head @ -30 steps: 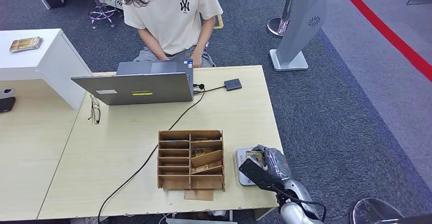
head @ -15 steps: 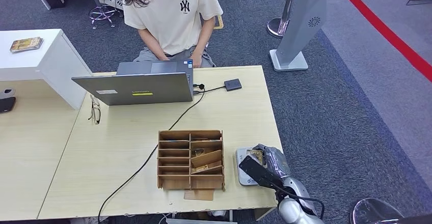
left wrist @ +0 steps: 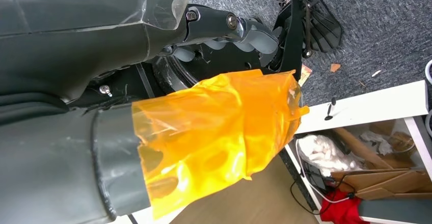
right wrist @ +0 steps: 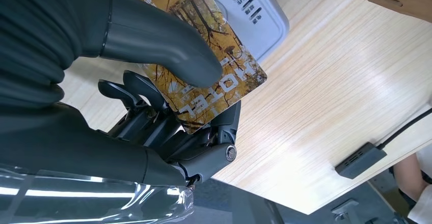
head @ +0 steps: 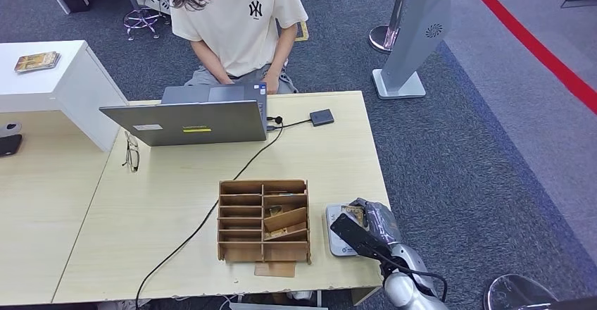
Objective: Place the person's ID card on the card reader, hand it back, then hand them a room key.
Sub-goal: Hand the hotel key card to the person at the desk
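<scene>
- At the desk's (head: 176, 204) near right corner, the right hand (head: 373, 227) hangs over the grey card reader (head: 336, 231), with a yellow-brown card (head: 351, 215) showing beneath it.
- Close up, the right wrist view makes the grip plain: the thick thumb (right wrist: 158, 40) presses the card (right wrist: 214, 76) against the dark fingers (right wrist: 137, 94) underneath, so the hand (right wrist: 153, 81) has hold of it. The card bears an autumn-tree print and the word HOTEL, and it lies partly over the reader's (right wrist: 249, 15) grey top; whether it touches the reader I cannot tell.
- One small dark box (right wrist: 360, 161) on a cable shows in that view too, matching the one (head: 322, 117) at the desk's far edge in the head view.
- From the head view alone: one wooden sorter (head: 263, 220) with cards in its right compartments, just left of the reader; one open laptop (head: 186, 120); one pair of glasses (head: 132, 153); one person (head: 236, 21) seated behind the laptop.
- Only the left wrist view shows the left hand (left wrist: 214, 132), wrapped in orange film, hanging above carpet; whether its fingers are curled or spread I cannot tell.
</scene>
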Robot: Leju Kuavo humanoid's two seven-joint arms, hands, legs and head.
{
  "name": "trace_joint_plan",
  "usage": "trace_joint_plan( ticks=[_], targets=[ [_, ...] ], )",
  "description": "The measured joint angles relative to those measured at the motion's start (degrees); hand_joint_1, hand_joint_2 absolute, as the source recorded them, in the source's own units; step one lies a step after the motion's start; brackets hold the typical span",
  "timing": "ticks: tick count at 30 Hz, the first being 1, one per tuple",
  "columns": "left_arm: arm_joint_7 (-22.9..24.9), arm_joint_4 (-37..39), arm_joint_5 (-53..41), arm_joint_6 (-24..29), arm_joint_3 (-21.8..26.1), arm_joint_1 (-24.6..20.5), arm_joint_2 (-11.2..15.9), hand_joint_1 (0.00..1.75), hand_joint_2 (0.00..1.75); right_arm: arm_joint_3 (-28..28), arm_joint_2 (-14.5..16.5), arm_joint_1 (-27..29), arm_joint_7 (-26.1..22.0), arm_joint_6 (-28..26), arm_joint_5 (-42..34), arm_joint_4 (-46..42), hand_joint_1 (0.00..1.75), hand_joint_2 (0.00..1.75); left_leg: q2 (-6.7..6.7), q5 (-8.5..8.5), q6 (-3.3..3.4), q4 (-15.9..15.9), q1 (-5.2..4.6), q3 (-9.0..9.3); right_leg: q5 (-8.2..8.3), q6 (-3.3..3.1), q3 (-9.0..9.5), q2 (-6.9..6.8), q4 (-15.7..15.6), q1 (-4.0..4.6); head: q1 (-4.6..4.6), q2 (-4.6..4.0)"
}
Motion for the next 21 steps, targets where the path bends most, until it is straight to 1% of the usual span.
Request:
trace_joint_plan(
  ticks=[21],
  targets=[
    [-0.1, 0.0, 0.5, 0.0, 0.0, 0.0, 0.0, 0.00, 0.00, -0.1, 0.3, -0.1, -0.2, -0.4, 0.8, 0.4, 1.75, 1.75, 0.00, 0.00, 0.00, 0.0, 0.00, 0.02, 0.00, 0.00, 0.02, 0.00, 0.0, 0.00, 0.00, 0.00]
  ],
)
